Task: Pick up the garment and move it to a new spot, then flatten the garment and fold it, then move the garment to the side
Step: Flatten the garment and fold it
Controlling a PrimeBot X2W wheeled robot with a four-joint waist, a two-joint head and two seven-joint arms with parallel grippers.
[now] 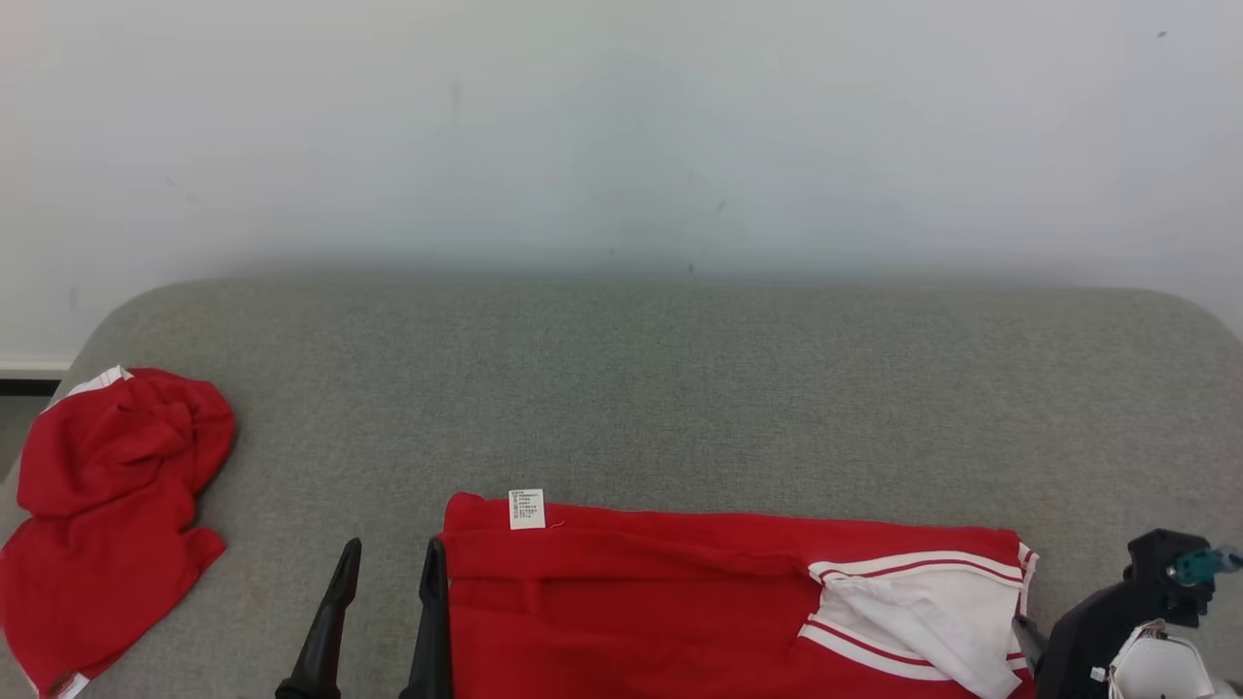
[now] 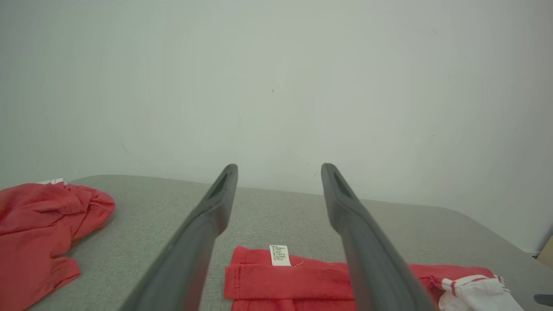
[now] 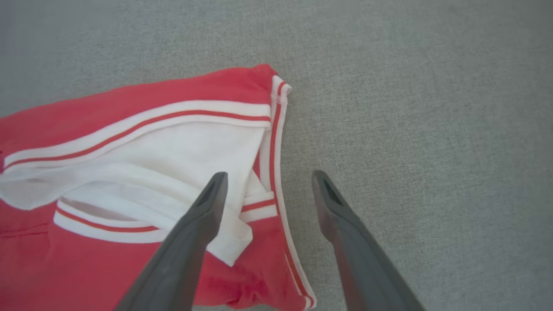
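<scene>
The garment (image 1: 680,602) is red with a white, red-striped collar (image 1: 913,612). It lies folded flat at the near edge of the grey fabric surface (image 1: 680,388), a small white label (image 1: 526,509) at its far left corner. My left gripper (image 1: 393,553) stands open just left of the garment's left edge, nothing between its fingers. In the left wrist view the left gripper (image 2: 278,168) points over the garment (image 2: 293,276) toward the wall. My right gripper (image 3: 268,175) hangs open over the garment's (image 3: 129,129) striped right edge, one finger above the collar and one above bare fabric.
A second red garment (image 1: 107,515) lies crumpled at the far left edge of the surface, also in the left wrist view (image 2: 39,229). A pale wall (image 1: 621,126) rises directly behind the surface. The surface's corners are rounded.
</scene>
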